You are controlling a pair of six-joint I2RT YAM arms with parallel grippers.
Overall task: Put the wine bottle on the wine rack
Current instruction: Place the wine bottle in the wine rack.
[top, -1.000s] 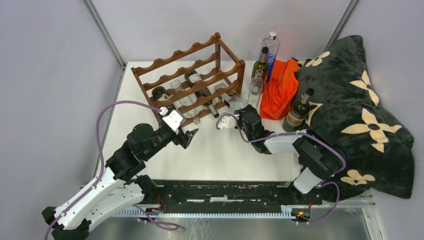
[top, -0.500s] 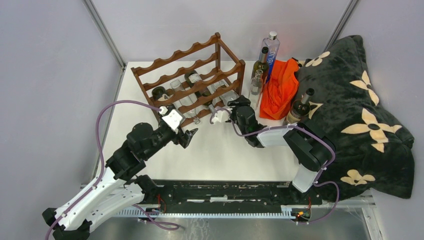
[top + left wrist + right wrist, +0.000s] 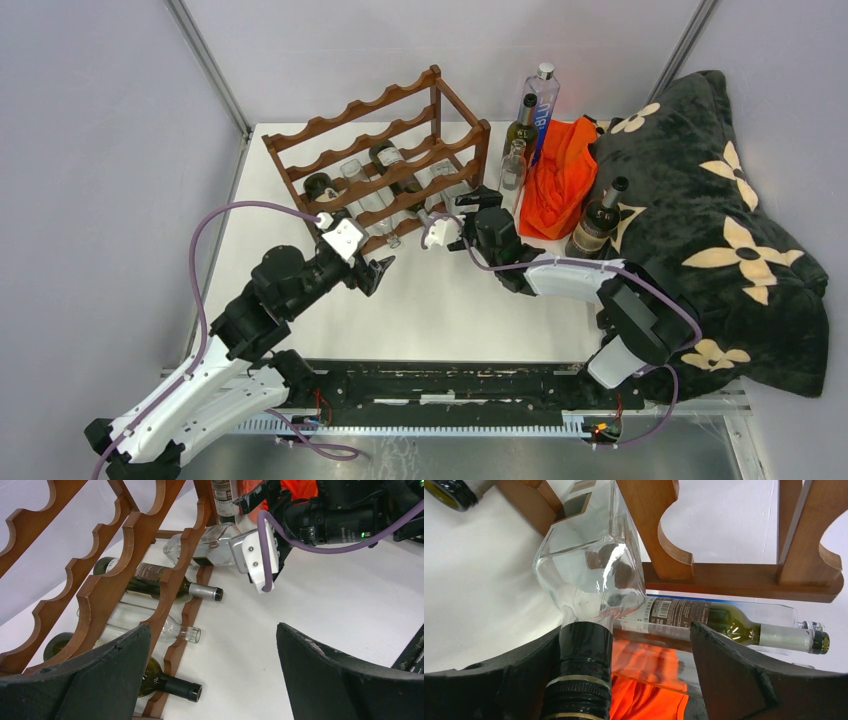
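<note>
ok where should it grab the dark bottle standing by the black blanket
Probably the neck of the dark bottle, just below the cap. It stands roughly upright with the neck clear, while the black blanket crowds its right and far sides, so come in from the near left, over the table.

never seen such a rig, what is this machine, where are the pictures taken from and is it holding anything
Two robot arms at a white table, each ending in a two-finger gripper. The wide picture looks down from above; the others come from wrist cameras. On it: a wine rack with bottles lying in it, upright bottles, an orange cloth; a flowered blanket at the right. The left gripper is open, empty. The right gripper stands open around the neck of a clear bottle, low in the rack.
</note>
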